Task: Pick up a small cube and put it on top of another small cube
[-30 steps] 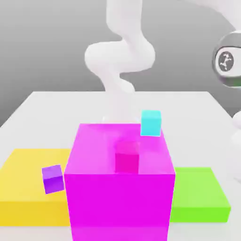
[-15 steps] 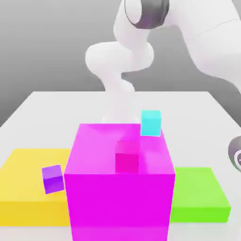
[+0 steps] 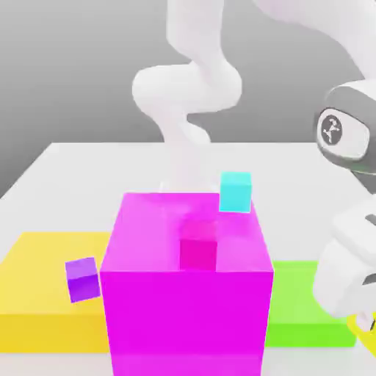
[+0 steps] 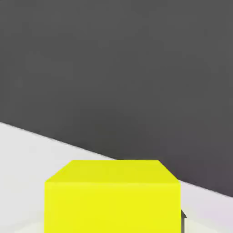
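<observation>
A small yellow cube (image 4: 113, 195) sits right in front of the hand camera, squared up to it, with a dark finger (image 4: 183, 219) tight against one side. In the exterior view a sliver of this yellow cube (image 3: 365, 322) peeks out under the white hand at the exterior view's lower right, beside the green slab, where my gripper (image 3: 361, 320) is shut on it. A small magenta cube (image 3: 198, 245) rests on top of the big magenta block (image 3: 187, 308). At that block's far right corner is a cyan cube (image 3: 236, 192). A purple cube (image 3: 82, 278) lies tilted on the yellow slab.
The yellow slab (image 3: 37, 294) lies flat at the exterior view's left and the green slab (image 3: 297, 308) at its right, both against the big magenta block. My white arm (image 3: 187, 88) rises behind the block. Beyond them is white tabletop (image 3: 88, 165).
My arm swung widely: its upper links crossed the top of the view half a second ago, and now the hand has come down at the exterior view's lower right. The cubes stayed put.
</observation>
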Motion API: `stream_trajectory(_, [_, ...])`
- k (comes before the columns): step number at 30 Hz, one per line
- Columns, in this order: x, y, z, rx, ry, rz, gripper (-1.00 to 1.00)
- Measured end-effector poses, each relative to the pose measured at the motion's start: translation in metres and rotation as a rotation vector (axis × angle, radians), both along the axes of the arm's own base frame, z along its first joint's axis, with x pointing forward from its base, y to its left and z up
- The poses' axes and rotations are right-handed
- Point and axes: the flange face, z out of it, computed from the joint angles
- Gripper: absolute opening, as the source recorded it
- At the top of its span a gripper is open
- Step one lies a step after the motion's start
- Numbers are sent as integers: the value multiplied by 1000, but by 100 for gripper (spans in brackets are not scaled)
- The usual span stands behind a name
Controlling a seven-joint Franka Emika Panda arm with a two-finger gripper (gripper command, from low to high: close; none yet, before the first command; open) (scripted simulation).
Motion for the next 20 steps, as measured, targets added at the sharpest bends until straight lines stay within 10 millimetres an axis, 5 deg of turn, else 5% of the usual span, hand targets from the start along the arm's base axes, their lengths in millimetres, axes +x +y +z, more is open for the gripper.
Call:
stream_trajectory(7, [-29,-112,78,8,5,-46,-100])
stream_trajectory(12, [-70,-166,121,29,9,-42,-100])
stream_trajectory(16, [-77,-176,76,34,10,-43,-100])
stream_trajectory(17, [-77,-176,68,34,9,-43,100])
stream_trajectory(20, [-77,-176,68,34,9,-43,100])
